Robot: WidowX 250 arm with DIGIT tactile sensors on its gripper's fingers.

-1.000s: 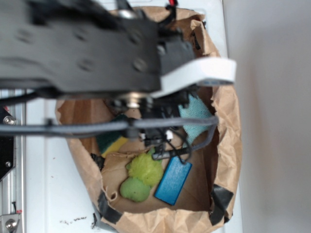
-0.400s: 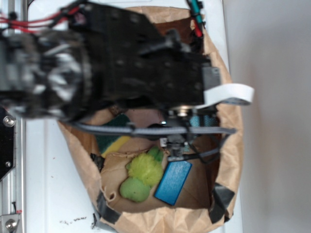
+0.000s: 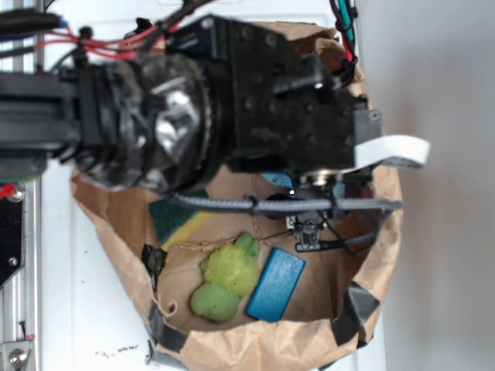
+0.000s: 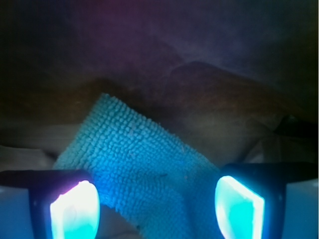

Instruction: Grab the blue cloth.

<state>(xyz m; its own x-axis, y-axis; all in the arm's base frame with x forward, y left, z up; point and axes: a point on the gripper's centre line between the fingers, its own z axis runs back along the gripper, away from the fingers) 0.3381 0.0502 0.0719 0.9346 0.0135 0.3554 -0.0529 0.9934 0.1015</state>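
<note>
The cloth (image 4: 144,174) is lying inside a paper bag (image 3: 371,270), toward its far right side, its terry corner showing between the pads (image 4: 75,209) of the gripper (image 4: 154,209), which is standing wide open and holding nothing. From the exterior view only a sliver of cloth (image 3: 277,180) is peeking out beneath the arm (image 3: 232,100). The gripper is straddling the fabric, apparently lined up so that closing would pinch it. The bag's wall is rising close behind the cloth, leaving little room on the far side. A block (image 3: 276,284), a green plush toy (image 3: 226,278) and a sponge (image 3: 174,220) are sitting nearer and to the left, apart from the cloth.
</note>
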